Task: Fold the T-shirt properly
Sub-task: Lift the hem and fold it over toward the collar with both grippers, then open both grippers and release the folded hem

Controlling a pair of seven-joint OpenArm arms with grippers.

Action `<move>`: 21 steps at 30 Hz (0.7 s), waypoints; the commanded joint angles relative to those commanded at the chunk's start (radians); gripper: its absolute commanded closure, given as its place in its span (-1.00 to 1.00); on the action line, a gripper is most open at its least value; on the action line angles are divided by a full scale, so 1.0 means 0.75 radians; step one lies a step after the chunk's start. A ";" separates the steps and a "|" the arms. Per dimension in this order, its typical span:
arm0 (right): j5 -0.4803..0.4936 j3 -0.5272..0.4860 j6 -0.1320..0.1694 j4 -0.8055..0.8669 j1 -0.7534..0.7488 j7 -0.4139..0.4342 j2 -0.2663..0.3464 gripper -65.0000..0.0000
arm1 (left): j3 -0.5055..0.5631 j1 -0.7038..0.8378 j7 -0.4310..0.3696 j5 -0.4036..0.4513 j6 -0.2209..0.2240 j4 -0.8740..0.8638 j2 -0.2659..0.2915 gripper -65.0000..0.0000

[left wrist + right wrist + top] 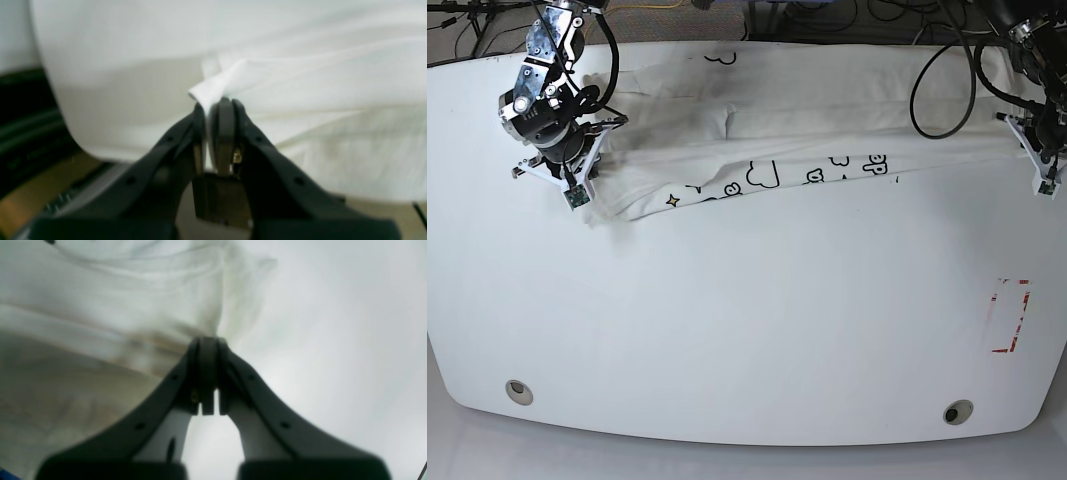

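The white T-shirt (777, 130) lies stretched in a long band across the back of the table, with black-outlined clouds and a small star showing along its front edge. My right gripper (592, 178), at the left of the base view, is shut on the shirt's left end; in the right wrist view its tips (207, 340) pinch white cloth (100, 306). My left gripper (1025, 145), at the right of the base view, is shut on the shirt's right end; in the left wrist view its tips (218, 103) pinch a bunched fold of the shirt (300, 83).
The white table (747, 330) has a red rectangular marking (1010, 315) at front right and two round holes (518, 391) (958, 411) near the front edge. Black cables (937, 90) loop at the back right. The table's edge (76, 146) shows in the left wrist view.
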 joint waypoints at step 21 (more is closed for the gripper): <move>-0.004 0.002 0.000 0.000 -0.080 -0.002 0.000 1.00 | 0.008 0.149 -0.002 0.002 0.000 -0.002 -0.006 0.59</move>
